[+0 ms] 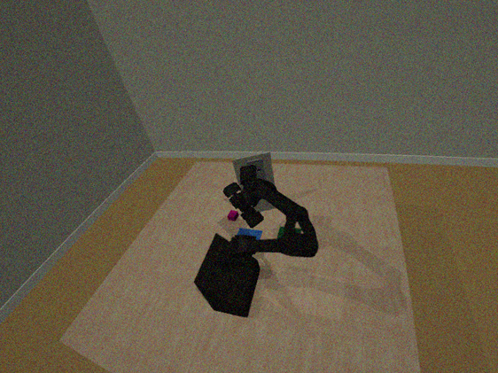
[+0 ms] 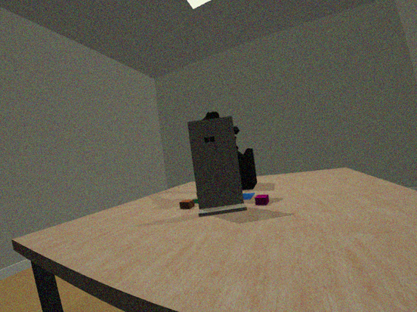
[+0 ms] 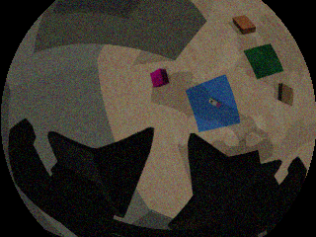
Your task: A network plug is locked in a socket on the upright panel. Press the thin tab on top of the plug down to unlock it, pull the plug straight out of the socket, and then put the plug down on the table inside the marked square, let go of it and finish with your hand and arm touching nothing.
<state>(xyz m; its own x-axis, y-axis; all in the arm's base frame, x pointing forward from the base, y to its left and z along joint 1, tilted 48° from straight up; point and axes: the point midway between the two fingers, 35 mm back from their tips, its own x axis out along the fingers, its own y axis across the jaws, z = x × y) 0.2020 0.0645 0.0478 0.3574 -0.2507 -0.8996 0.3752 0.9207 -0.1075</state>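
Observation:
The small pale plug lies on the blue square, near its middle, with the table showing all round the square in the wrist view. My gripper is partly open with nothing between its fingertips. It is raised clear of the plug, with bare table seen through the gap. In the top view the dark arm stands before the upright grey panel and covers part of it, including part of the socket. The plug cannot be made out in the top and exterior views.
A magenta block lies left of the blue square. A green square lies to its right. An orange-brown block and a brown block lie near the green square.

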